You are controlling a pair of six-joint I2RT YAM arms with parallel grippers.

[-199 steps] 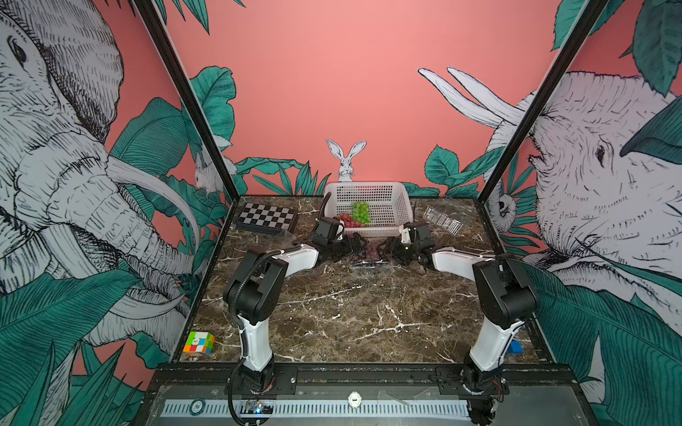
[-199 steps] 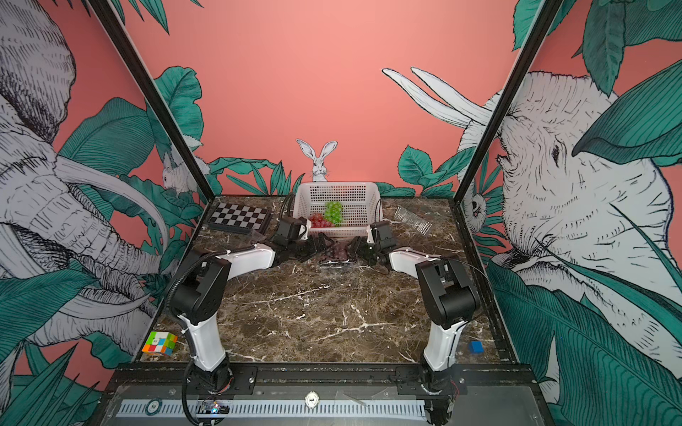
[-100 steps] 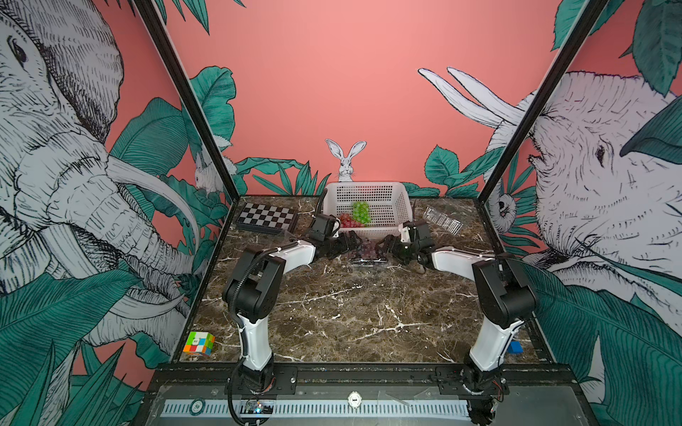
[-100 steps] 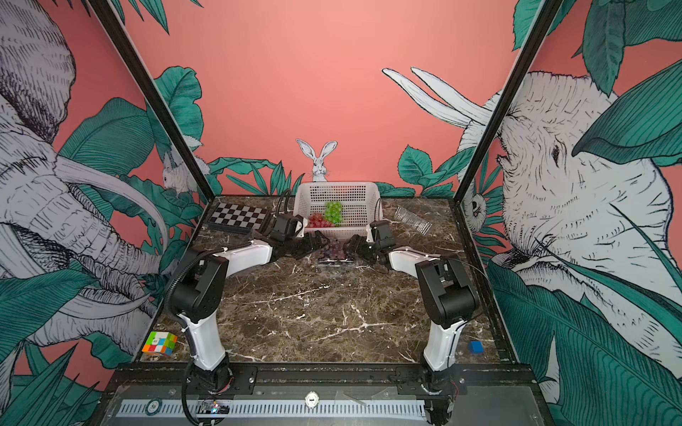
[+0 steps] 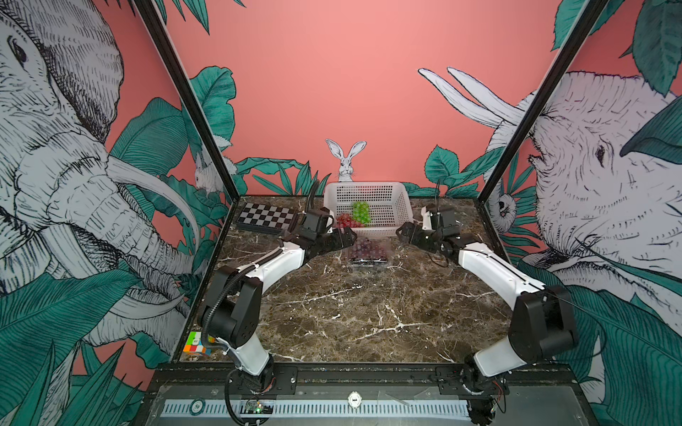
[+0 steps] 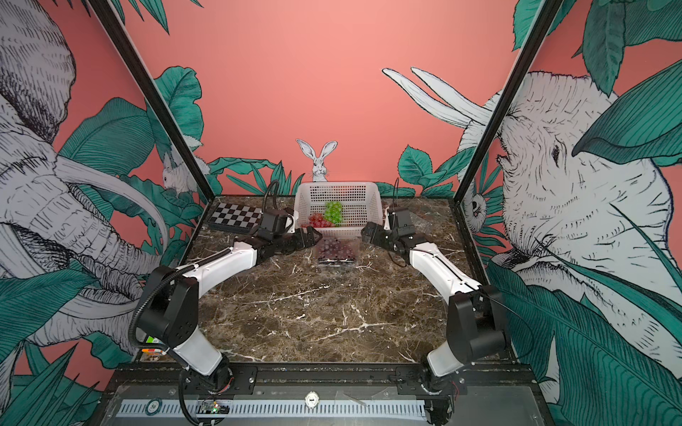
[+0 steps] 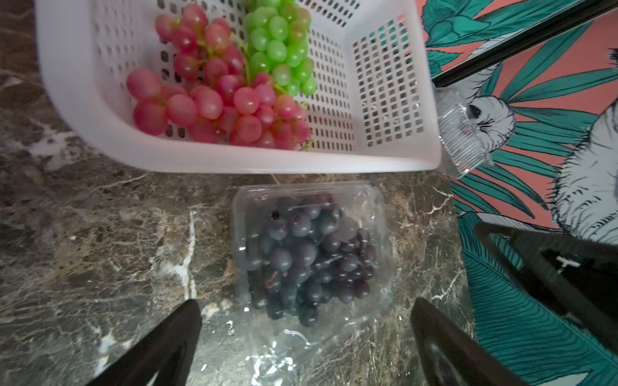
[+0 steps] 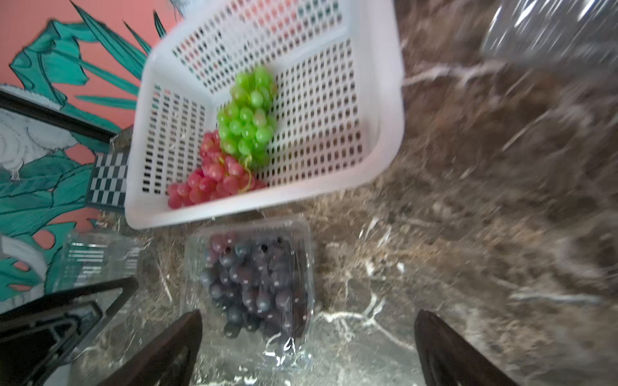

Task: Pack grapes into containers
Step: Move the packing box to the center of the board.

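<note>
L gripper [image 7: 306, 305] & R gripper [image 8: 307, 314]: jaws spread wide, nothing held, cut off at frame edge. Between them, dark grapes [image 7: 307, 254] are packed in clear container [image 7: 379, 214], blurred by glare. Beyond, red grapes [image 7: 217, 100] & green grapes [image 7: 281, 50] are seen in white basket [image 7: 234, 163]; spare container [image 7: 465, 140] partly hidden by its corner.

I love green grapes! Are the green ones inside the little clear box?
No, the green grapes lie in the white basket; the clear box holds only dark grapes.

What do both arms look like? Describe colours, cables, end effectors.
Left arm and right arm: white links, bulky black joints. A ribbed black hose loops by the left shoulder. Left end effector and right end effector have tapered black fingers.
</note>
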